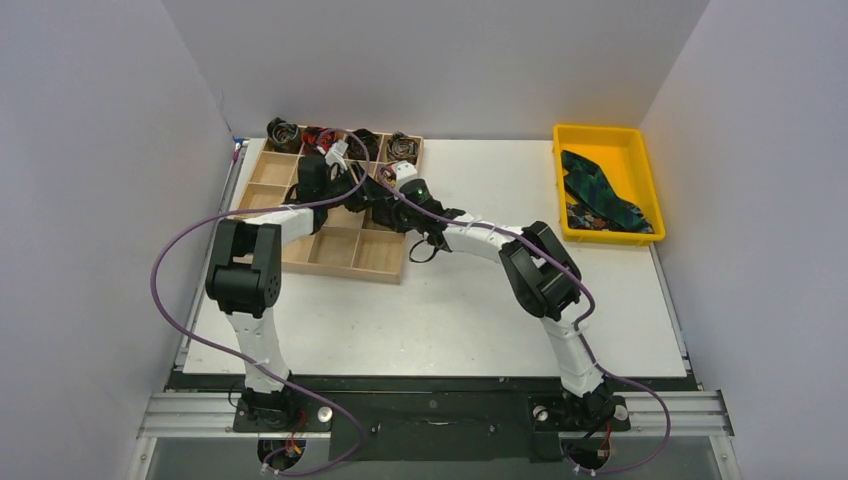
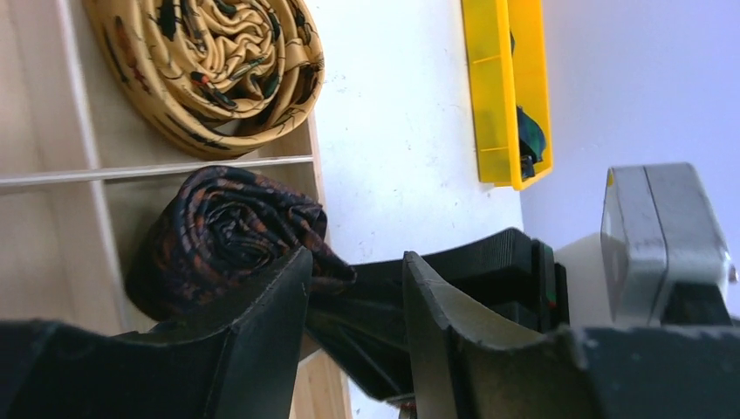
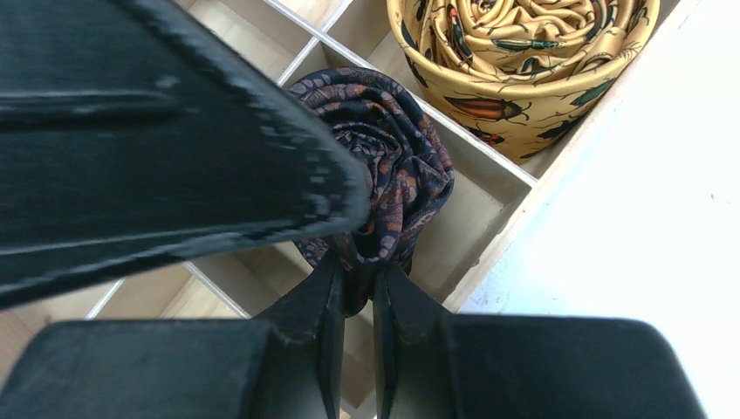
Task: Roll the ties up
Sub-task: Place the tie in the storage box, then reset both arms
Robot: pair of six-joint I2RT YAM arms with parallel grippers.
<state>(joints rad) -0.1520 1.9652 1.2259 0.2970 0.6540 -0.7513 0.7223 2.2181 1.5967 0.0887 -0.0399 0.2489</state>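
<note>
Top external: shows the left gripper [image 1: 340, 180] and the right gripper [image 1: 378, 185] meeting over the far part of a pale wooden divided tray [image 1: 345, 250], left of centre on the white table [image 1: 450, 300]. Shows other rolled ties [image 1: 283, 130] along the tray's far row. Shows a flat green-blue patterned tie [image 1: 600, 200] well apart, in a yellow plastic bin [image 1: 640, 150] at far right. Cannot read either jaw from up here.

Left wrist: finds a dark brown-black patterned tie coil [image 2: 227, 231] in the compartment next nearer than a gold beetle-print tie coil [image 2: 218, 70]. Shows jaws partly apart, one finger [image 2: 262, 323] touching the dark coil's side, nothing clearly clamped between.

Right wrist: shows jaws narrow, nipping a fold at the dark coil's near edge.

Looks like seating the coil in its compartment. Keep the nip firm to stop any unwinding. Lay the left finger flat against the side as a brace. Press down fully inside the walls, then let go slowly, one gripper at a time.
</note>
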